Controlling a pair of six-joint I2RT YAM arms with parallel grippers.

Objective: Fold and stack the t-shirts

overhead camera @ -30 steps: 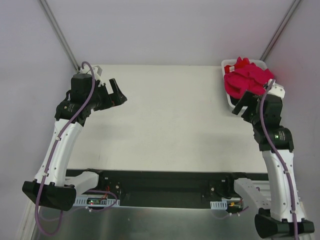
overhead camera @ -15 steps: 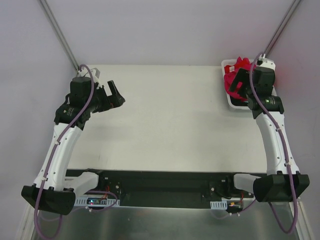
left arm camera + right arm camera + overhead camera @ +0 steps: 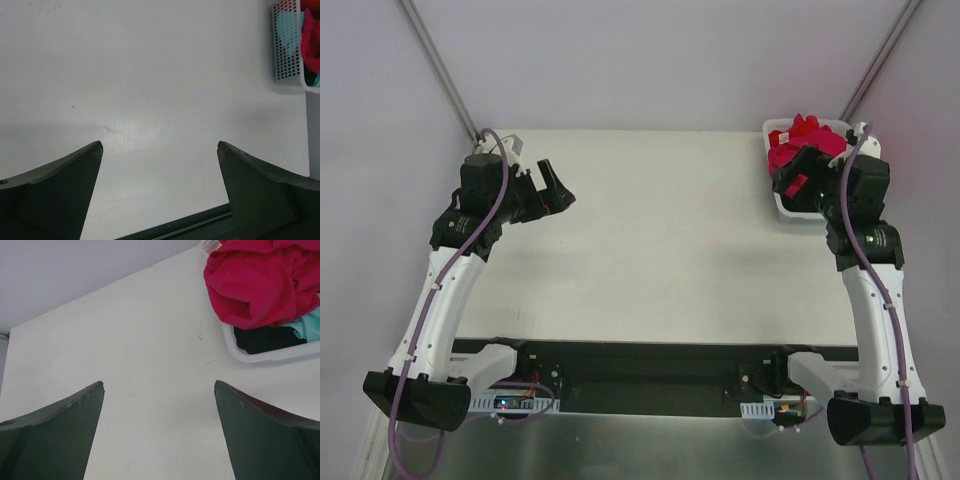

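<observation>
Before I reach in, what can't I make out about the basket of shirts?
- Shirt count: right wrist view, magenta shirt covers the pile; only slivers of teal shirt and dark shirt show.
- Both wrist views: frame edge cuts off the basket.
- Top view: the right gripper hides the basket's near part.

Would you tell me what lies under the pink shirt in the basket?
Under the pink shirt, a teal cloth and a dark cloth show inside the basket; anything deeper is covered.

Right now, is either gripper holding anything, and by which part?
Nothing is held. The left gripper and right gripper are both open and empty. The crumpled magenta-pink cotton t-shirt lies heaped in the white plastic basket, not between any fingers.
</observation>
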